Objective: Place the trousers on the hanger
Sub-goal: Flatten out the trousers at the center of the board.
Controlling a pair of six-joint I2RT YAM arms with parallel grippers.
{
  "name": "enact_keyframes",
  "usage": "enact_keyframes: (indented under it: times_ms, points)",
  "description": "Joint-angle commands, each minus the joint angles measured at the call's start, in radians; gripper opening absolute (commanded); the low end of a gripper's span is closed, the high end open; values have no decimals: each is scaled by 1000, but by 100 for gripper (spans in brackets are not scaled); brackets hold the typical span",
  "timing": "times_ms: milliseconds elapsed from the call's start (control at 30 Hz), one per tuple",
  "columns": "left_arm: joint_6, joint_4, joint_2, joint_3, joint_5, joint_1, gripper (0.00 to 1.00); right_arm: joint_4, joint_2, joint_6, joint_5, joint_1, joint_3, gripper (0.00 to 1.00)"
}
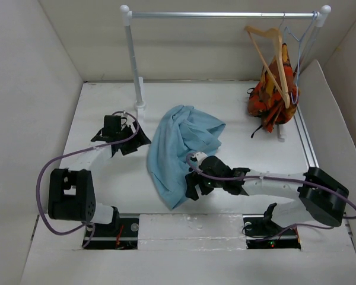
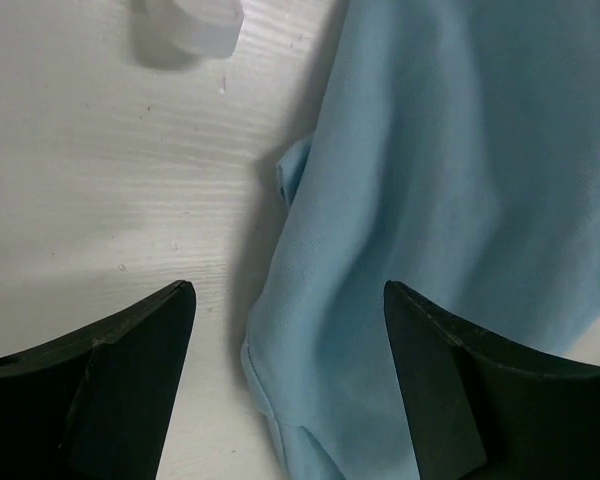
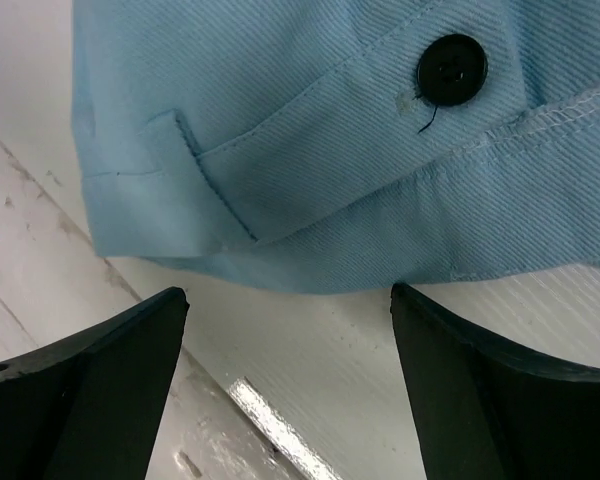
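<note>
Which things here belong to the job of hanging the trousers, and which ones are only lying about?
Belong to the job: light-blue trousers; wooden hanger on the rail.
Only lying about: orange-red garment; thin wire hanger.

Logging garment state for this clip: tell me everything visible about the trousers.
The trousers are soft light-blue woven cloth, lying crumpled in a heap on the white table mid-workspace, not on the hanger. The waistband end, with a dark button and a stitched tab, lies nearest the right gripper, whose open fingers appear clear of it.
</note>
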Motion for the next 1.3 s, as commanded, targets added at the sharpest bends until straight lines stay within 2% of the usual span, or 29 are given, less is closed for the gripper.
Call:
enact_keyframes:
  times_ms: [0, 200, 267, 300, 333, 367, 433, 467, 567, 667, 700, 733, 900, 933, 1067, 1133, 1167, 1200, 1233, 1267]
  points:
    - [15, 78, 66, -43, 42, -6, 72, 130, 30, 71, 7, 10, 21, 88]
    - [-1, 96, 147, -55, 16, -6, 61, 73, 100, 123, 88, 72, 59, 89]
    - [-10, 111, 176, -49, 15, -27, 55, 99, 123, 131, 102, 92, 65, 77]
    - [-21, 108, 210, -43, -9, -50, 50, 103, 143, 135, 137, 92, 70, 69]
    - [-25, 111, 225, -39, -13, -59, 46, 107, 151, 134, 145, 92, 84, 41]
    - [-30, 121, 239, -37, -5, -59, 30, 91, 150, 129, 164, 92, 96, 28]
    - [-48, 136, 267, -42, 39, -59, 14, 17, 118, 115, 225, 92, 133, 0]
    - [-56, 166, 270, -45, 47, -59, 0, -10, 95, 105, 252, 92, 144, 0]
    - [-82, 193, 230, -54, 59, -59, 0, -103, -17, 45, 345, 92, 179, 0]
    - [-125, 158, 85, -23, 42, -49, 0, -235, -132, -30, 409, 76, 233, 0]
    - [-131, 145, -15, -5, 27, -49, 0, -264, -160, -70, 427, 63, 268, 0]
    - [-139, 92, -55, 21, 10, -49, 0, -297, -185, -92, 429, 41, 285, 0]
    - [-189, -85, -282, 315, -57, -58, 0, -363, -240, -306, 302, -92, 481, 0]
    - [-205, -97, -301, 358, -62, -58, 0, -419, -229, -329, 296, -114, 601, 0]
    - [-214, -201, -332, 619, -56, -87, 0, -614, -203, -402, 340, -187, 892, 0]
    - [-232, -186, -362, 627, -38, -140, 0, -689, -263, -405, 369, -226, 935, 0]
    - [-255, -168, -374, 583, 5, -141, 0, -711, -290, -402, 368, -253, 925, 0]
    - [-321, -74, -414, 505, 129, -157, 0, -764, -359, -377, 365, -352, 877, 0]
    - [-343, -73, -414, 505, 130, -189, 0, -765, -395, -377, 365, -353, 877, 0]
    - [-363, -23, -433, 406, 137, -222, 0, -786, -427, -359, 381, -390, 821, 0]
